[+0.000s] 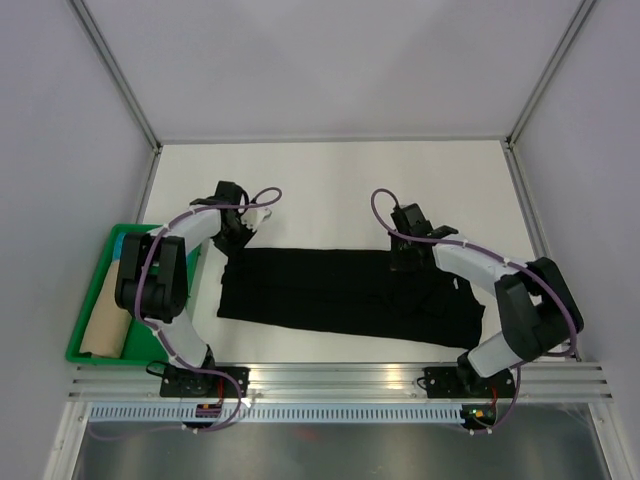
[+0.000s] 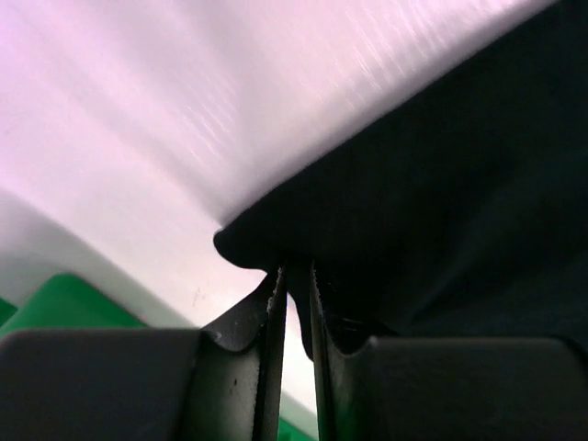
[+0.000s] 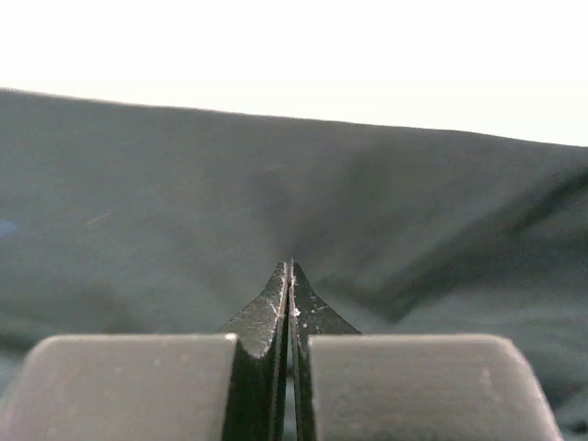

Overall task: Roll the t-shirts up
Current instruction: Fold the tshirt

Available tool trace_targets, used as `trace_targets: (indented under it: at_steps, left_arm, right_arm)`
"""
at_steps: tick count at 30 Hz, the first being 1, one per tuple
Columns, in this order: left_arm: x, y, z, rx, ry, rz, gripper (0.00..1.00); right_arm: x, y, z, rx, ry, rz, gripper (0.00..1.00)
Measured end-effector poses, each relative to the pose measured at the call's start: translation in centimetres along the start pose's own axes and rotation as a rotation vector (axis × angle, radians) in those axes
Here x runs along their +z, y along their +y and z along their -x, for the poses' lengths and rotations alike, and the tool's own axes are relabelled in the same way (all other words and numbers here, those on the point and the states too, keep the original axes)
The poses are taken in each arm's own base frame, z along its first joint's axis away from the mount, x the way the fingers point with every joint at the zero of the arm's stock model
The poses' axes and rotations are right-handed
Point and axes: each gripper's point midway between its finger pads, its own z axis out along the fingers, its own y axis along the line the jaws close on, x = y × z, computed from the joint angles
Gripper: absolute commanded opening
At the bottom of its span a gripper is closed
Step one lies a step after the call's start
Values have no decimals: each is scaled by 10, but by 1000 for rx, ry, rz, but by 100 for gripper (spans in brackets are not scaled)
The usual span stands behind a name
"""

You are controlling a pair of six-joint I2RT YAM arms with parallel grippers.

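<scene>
A black t-shirt (image 1: 340, 295) lies flat on the white table as a long folded strip running left to right. My left gripper (image 1: 237, 238) is at its far left corner and is shut on that corner; the black cloth (image 2: 459, 184) sits between its nearly closed jaws (image 2: 294, 271). My right gripper (image 1: 404, 262) is on the strip's far edge right of the middle. Its jaws (image 3: 291, 266) are shut, with the cloth (image 3: 138, 202) creasing toward their tips. A tan cloth roll (image 1: 105, 320) lies in the tray, with a bit of turquoise cloth (image 1: 127, 240) behind it.
A green tray (image 1: 88, 297) stands at the table's left edge, close to the left arm; its rim shows in the left wrist view (image 2: 64, 299). White walls with metal posts enclose the table. A metal rail (image 1: 340, 375) runs along the near edge.
</scene>
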Motion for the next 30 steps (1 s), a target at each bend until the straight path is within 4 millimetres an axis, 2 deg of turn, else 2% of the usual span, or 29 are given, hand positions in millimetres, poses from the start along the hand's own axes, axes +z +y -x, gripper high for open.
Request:
trace_targets:
  at_steps: [2, 4, 8, 11, 12, 17, 19, 20, 21, 23, 25, 27, 28, 30]
  left_arm:
    - [11, 4, -2, -9, 14, 19, 20]
    - [15, 10, -1, -19, 20, 46, 20]
    - [19, 33, 8, -51, -1, 127, 20]
    - [21, 43, 12, -61, -23, 163, 20]
    - [21, 46, 14, -62, -28, 175, 20]
    - [21, 55, 18, -82, -53, 211, 31]
    - [19, 56, 18, -90, -63, 213, 34]
    - [18, 55, 18, -94, -71, 209, 36]
    - [16, 54, 19, -96, -79, 200, 37]
    - [6, 50, 25, -95, -114, 184, 40]
    - [-15, 43, 40, -80, -190, 170, 45]
    - [-46, 29, 67, -36, -305, 161, 50]
    - [-65, 17, 84, 4, -373, 155, 55]
    - [-97, -13, 119, 99, -492, 129, 56]
  right_arm:
    - [20, -18, -9, 47, 38, -43, 0]
    - [31, -26, -12, 76, 56, -61, 0]
    - [43, -29, 15, 115, -10, -40, 0]
    - [49, -28, 27, 113, -35, -29, 0]
    - [49, -27, 30, 106, -38, -28, 4]
    - [37, -32, 43, 78, -44, -55, 23]
    - [20, -35, 47, 81, -65, -66, 30]
    - [11, -35, 50, 84, -78, -67, 38]
    - [-3, -36, 54, 92, -100, -66, 40]
    - [-27, -36, 61, 111, -148, -55, 41]
    - [-44, -42, 62, 145, -181, -41, 41]
    - [-51, -57, 52, 194, -183, -40, 41]
    - [-51, -68, 43, 229, -168, -45, 41]
    - [-48, -88, 23, 306, -131, -53, 42]
